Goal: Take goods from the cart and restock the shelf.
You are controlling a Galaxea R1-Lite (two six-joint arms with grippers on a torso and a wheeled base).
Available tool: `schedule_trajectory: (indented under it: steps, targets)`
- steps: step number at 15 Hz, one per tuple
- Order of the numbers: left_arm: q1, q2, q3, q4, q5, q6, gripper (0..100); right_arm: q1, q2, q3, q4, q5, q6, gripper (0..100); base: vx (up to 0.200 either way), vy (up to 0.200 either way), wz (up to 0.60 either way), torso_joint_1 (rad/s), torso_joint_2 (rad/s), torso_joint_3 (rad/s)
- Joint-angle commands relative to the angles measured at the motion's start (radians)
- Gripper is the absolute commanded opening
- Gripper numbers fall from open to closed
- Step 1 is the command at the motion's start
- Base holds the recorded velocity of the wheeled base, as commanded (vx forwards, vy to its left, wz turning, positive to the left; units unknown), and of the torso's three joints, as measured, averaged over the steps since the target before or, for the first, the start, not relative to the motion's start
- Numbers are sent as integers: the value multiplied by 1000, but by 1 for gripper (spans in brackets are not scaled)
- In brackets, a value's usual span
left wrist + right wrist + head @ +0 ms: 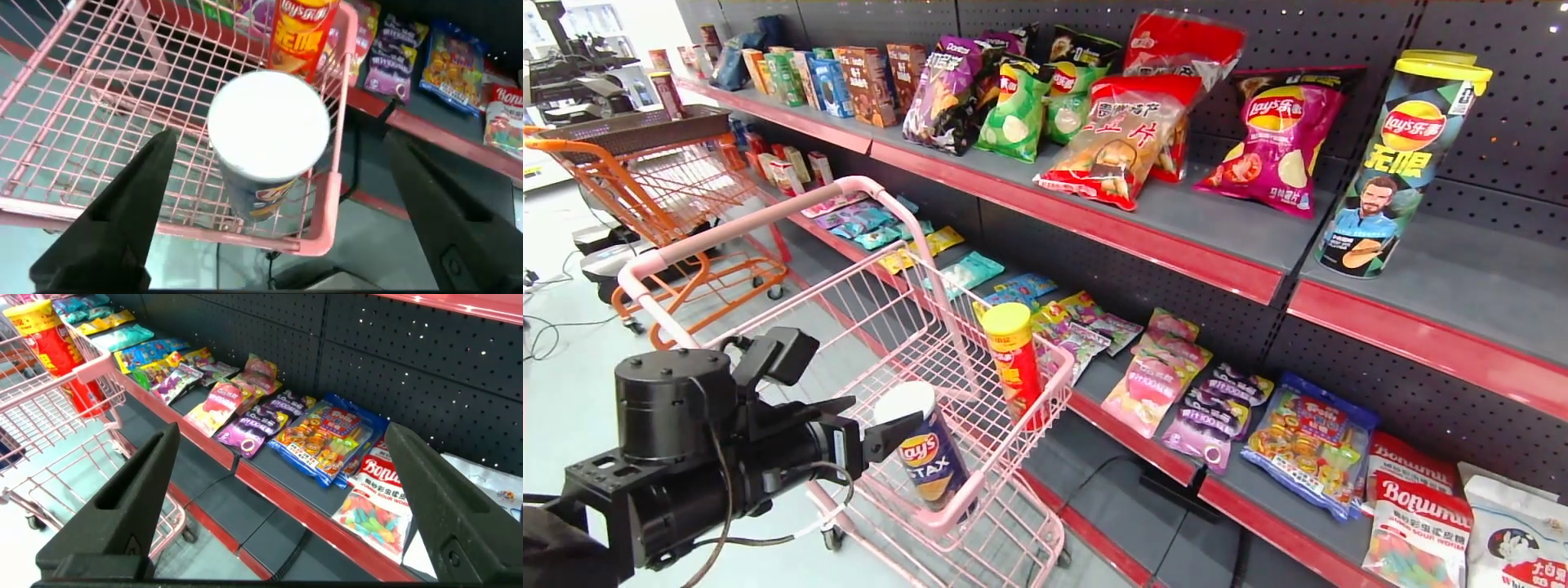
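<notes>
Blue can [927,457]: upright, pink cart [980,498], corner beside rim. Red can [1014,359]: far corner. Left gripper [279,137]: fingers spread wide above blue can, empty. Right gripper [282,429]: fingers wide, empty, facing lower shelf [245,469] edge.

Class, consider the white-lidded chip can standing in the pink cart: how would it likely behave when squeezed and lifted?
The white-lidded can looks like a rigid tube, so it should probably hold shape when squeezed. Its glossy wall may slip. Tall, narrow and upright on the wire floor of the cart, it could tip if nudged, then roll.
</notes>
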Motion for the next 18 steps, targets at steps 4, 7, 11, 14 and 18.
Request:
schedule_trajectory:
  steps: [4, 7, 11, 14, 18]
  targets:
    - [-10, 138, 25, -105, 2, 0, 100, 1, 1, 0, 0, 3, 0, 100, 0, 0, 0, 0, 0, 0]
    - [-13, 164, 21, -124, 2, 0, 100, 1, 1, 0, 0, 3, 0, 100, 0, 0, 0, 0, 0, 0]
    - [-11, 237, 25, -220, 5, 1, 100, 1, 1, 0, 0, 3, 0, 100, 0, 0, 0, 0, 0, 0]
    - [-11, 299, 22, -292, 5, 1, 100, 1, 1, 0, 0, 3, 0, 100, 0, 0, 0, 0, 0, 0]
    - [-14, 384, 24, -407, 6, 4, 100, 0, 1, 0, 0, 3, 0, 100, 0, 0, 0, 0, 0, 0]
